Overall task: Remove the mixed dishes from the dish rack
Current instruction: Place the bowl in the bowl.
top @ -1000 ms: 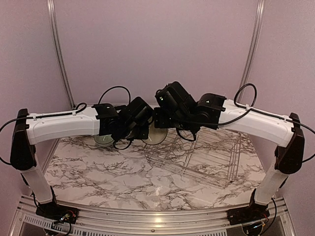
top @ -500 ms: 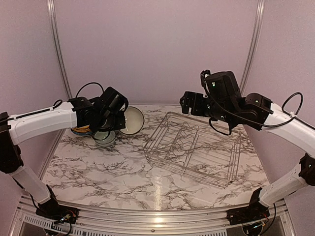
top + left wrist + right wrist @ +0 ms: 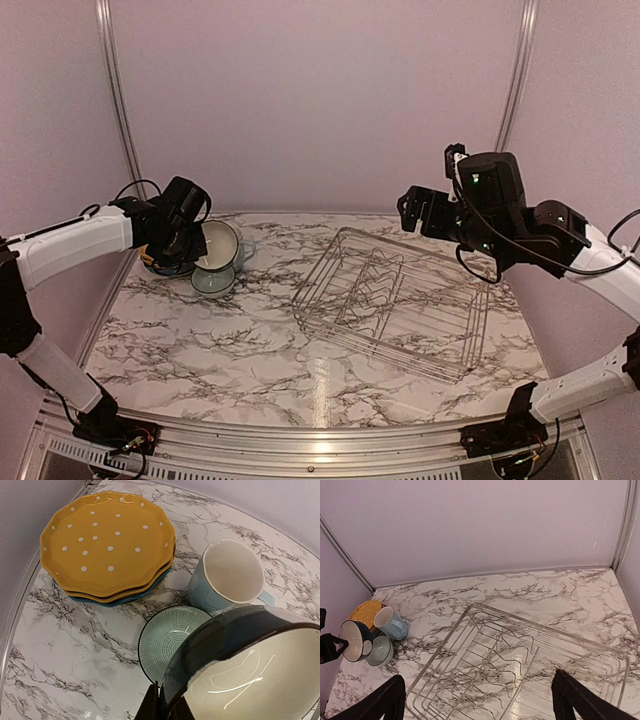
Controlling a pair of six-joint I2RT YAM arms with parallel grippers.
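The left pincer is clamped narrow on the rim of a dark, cream-lined bowl, held tilted over a teal striped bowl on the marble surface. Just beside them stand a light blue mug and a plate stack, 2 yellow dotted plates over a blue one. The right pincer gapes wide, raised above the wire dish rack.

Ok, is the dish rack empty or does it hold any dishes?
Empty: the dish rack shows only bare wire dividers, with the marble table visible through them.
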